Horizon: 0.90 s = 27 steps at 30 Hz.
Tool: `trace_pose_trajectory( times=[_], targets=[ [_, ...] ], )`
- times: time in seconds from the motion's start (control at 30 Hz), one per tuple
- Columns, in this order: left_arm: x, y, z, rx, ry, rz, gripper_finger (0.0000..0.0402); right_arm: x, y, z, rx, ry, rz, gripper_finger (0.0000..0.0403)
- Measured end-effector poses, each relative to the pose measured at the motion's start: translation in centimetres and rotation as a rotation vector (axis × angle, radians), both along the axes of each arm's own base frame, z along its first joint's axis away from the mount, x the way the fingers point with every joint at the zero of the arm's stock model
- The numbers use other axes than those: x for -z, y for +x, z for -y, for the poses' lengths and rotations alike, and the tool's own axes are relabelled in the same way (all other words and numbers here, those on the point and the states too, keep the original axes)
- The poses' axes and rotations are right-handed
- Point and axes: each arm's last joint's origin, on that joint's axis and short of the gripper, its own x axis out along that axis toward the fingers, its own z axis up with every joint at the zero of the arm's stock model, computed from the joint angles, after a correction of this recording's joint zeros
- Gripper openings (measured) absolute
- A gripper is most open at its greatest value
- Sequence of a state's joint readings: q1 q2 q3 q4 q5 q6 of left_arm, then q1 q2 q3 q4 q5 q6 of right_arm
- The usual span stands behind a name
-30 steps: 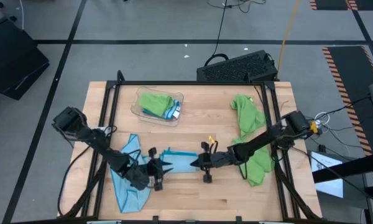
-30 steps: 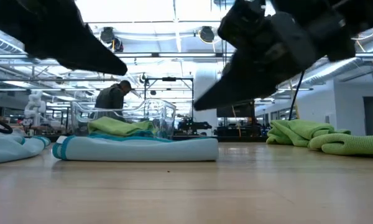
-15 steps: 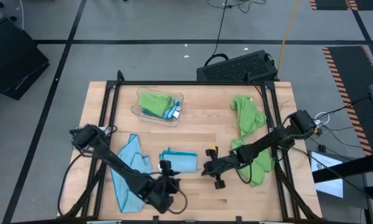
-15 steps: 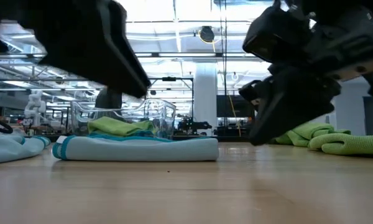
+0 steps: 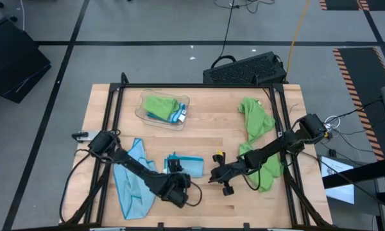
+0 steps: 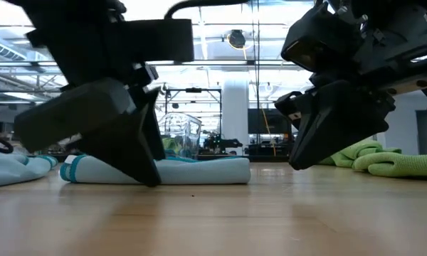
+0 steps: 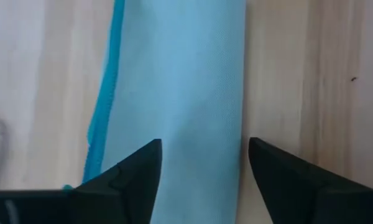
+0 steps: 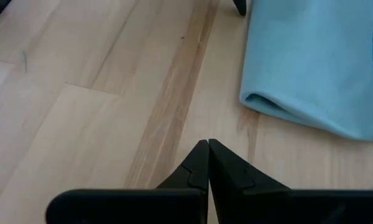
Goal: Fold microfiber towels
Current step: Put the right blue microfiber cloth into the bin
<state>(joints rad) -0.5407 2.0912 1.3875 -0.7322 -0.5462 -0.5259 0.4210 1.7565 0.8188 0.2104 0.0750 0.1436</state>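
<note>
A folded light blue microfiber towel [image 5: 187, 165] lies flat on the table's middle. My left gripper [image 7: 203, 149] is open and points steeply down over the towel's near-left part, one finger above the cloth and one at its folded edge. I see no contact. My right gripper [image 8: 208, 144] is shut over bare wood just right of the towel's rounded fold [image 8: 261, 102]. In the low view the left gripper [image 6: 146, 171] stands in front of the towel [image 6: 199, 171], and the right gripper [image 6: 299, 160] hangs off to the side. A second blue towel [image 5: 133, 179] lies spread out at the near left.
A clear tray [image 5: 143, 112] at the far left holds folded green and blue towels. Crumpled lime green towels [image 5: 256, 122] lie along the table's right side, under the right arm. Bare wood lies near the front edge, between the two grippers.
My left hand has come down over the folded towel's left end and tipped steeply down. My right gripper has drawn back a little from the towel's right end toward the table's right edge and tipped down. The folded towel has stayed put.
</note>
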Motion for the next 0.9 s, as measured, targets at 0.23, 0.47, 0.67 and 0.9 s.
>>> trace_pose_trajectory(
  times=[0.23,0.47,0.67,0.9],
  targets=[
    [0.1,0.3,-0.9,-0.001,-0.024,-0.032,0.0192,0.0,0.0,0.0,0.0,-0.001,-0.002,0.0001],
    [0.3,0.8,-2.4,-0.001,-0.002,-0.077,0.0061,-0.3,0.3,-0.1,-0.007,0.01,0.045,0.0001],
    [0.0,1.2,-3.7,0.018,0.005,-0.116,0.0019,-1.0,0.9,-0.1,0.027,-0.07,0.165,0.0003],
    [-2.4,1.2,-4.2,0.022,-0.07,-0.078,0.0008,-0.5,0.3,0.1,0.115,-0.228,0.198,0.0063]
  ],
)
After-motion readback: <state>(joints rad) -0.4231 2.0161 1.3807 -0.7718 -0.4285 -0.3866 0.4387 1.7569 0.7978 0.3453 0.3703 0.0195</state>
